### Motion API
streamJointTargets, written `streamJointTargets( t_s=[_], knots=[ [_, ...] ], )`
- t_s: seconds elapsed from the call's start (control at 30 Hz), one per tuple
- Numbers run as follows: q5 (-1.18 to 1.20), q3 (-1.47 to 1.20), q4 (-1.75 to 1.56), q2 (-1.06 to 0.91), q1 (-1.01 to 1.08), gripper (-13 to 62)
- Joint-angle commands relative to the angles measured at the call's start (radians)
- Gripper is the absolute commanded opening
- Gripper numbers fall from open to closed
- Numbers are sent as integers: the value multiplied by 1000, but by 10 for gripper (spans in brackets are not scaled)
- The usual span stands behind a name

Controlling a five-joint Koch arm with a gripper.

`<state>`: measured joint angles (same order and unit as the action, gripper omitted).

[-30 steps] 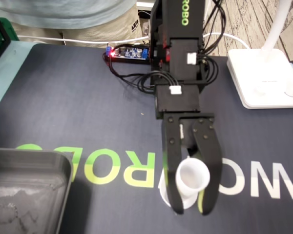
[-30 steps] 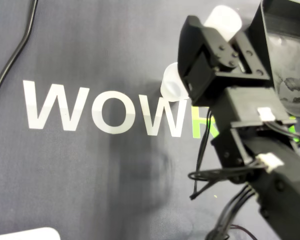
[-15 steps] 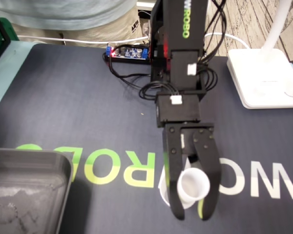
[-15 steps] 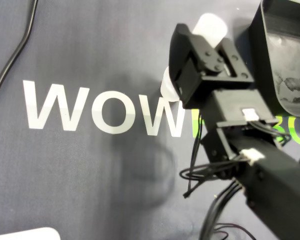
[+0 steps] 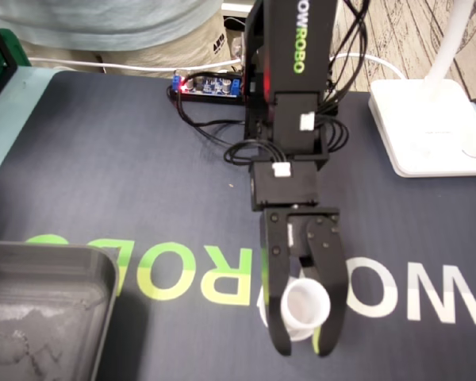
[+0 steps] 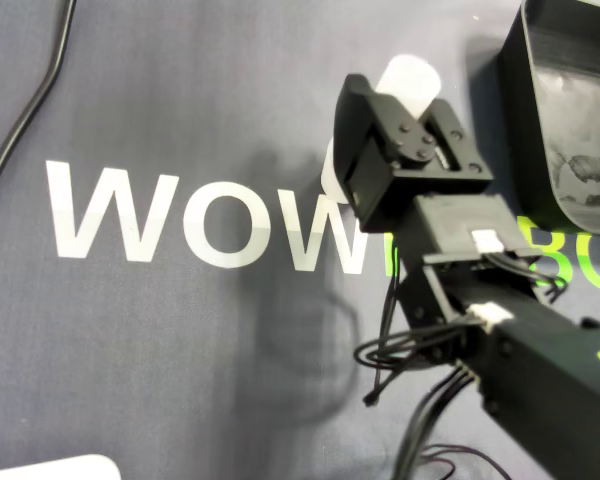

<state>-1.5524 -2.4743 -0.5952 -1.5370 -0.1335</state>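
As the pincer [image 5: 301, 348] stands clamped on a white cup [image 5: 305, 304], its jaws bearing on the cup's sides from 9 and 3 o'clock in the fixed view, the grasp is judged complete. The cup sits near the jaw tips, over the white lettering of the mat [image 5: 143, 175] on the bench. A second cup [image 6: 327, 170] shows partly behind the pincer at 9 o'clock in the overhead view. In the fixed view the held cup overlaps it, yet the overhead view shows the two apart. The held cup is therefore probably raised off the mat, though clearance cannot be confirmed. Outstanding, by judgement: release. The likely destination is the second cup; the grey tray [image 5: 55, 255] is well apart at 8 o'clock from the pincer in the fixed view; it holds no cup as far as shown. Second cup not yet handled.
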Motion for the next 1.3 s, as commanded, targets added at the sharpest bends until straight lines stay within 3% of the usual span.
streamJointTargets(
  t_s=[0.0,0.27,0.8,0.9,1.07,1.27],
  knots=[
    [-5,23,-80,-5,8,161],
    [5,6,-158,-15,15,252],
    [184,-86,-146,-374,31,259],
    [348,-72,-98,-459,31,259],
    [833,51,387,-626,84,258],
    [1109,67,738,-713,160,258]
  ],
)
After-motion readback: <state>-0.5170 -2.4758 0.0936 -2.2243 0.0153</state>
